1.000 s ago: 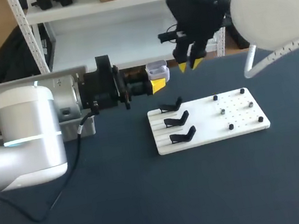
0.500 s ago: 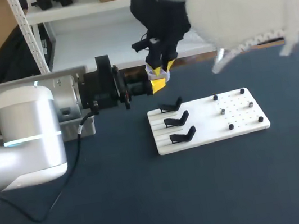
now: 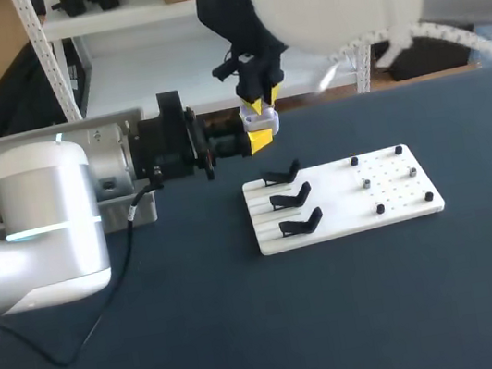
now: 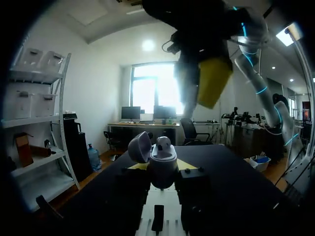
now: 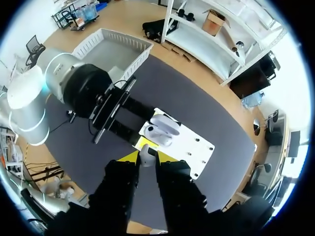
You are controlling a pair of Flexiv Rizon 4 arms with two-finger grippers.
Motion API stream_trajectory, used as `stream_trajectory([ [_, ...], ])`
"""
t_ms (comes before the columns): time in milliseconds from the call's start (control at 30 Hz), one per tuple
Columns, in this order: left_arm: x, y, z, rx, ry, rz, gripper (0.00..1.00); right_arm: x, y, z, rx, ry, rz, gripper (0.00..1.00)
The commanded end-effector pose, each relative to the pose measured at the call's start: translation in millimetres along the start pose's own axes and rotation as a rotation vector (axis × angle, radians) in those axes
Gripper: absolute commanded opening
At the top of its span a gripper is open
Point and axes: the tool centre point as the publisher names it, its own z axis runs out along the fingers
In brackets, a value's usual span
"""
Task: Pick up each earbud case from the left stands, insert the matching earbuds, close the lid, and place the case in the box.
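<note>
My left gripper [image 3: 259, 137] is shut on the white earbud case [image 3: 261, 118] and holds it above the table, behind the white stand board [image 3: 337, 196]. In the left wrist view the case [image 4: 162, 160] stands upright between my fingers with its lid [image 4: 139, 146] swung open and one earbud [image 4: 164, 142] seated inside. My right gripper [image 3: 260, 101] hangs directly over the case. In the right wrist view it [image 5: 147, 158] is shut on a white earbud [image 5: 146, 153], and the open case [image 5: 158, 132] lies just beneath.
Three empty black stands [image 3: 290, 198] line the board's left side, and small pegs [image 3: 386, 179] dot its right side. A white basket [image 5: 115, 46] sits at the table's left, behind my left arm.
My right arm has swung left from beside the case to directly above it, carrying the earbud. The left arm and the case have stayed still.
</note>
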Motion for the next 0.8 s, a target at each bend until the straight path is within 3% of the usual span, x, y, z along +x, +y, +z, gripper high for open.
stream_trajectory([
  [33, 0.6, -0.8, 0, -0.004, -0.003, 0.001, 0.0, -9, 0, 4, 0.003, 0.046, 0.018, 0.0],
  [500, 0.6, -0.8, 0, -0.004, -0.003, 0.001, 0.0, -9, 0, 4, 0.003, 0.046, 0.018, 0.0],
  [633, 0.6, -0.8, 0, -0.004, -0.003, 0.001, 0.0, -8, 6, 10, 0.032, 0.102, -0.004, 0.0],
  [800, 0.6, -0.8, 0, -0.004, -0.003, 0.001, 0.0, -9, 8, 15, 0.021, 0.115, -0.006, 0.0],
])
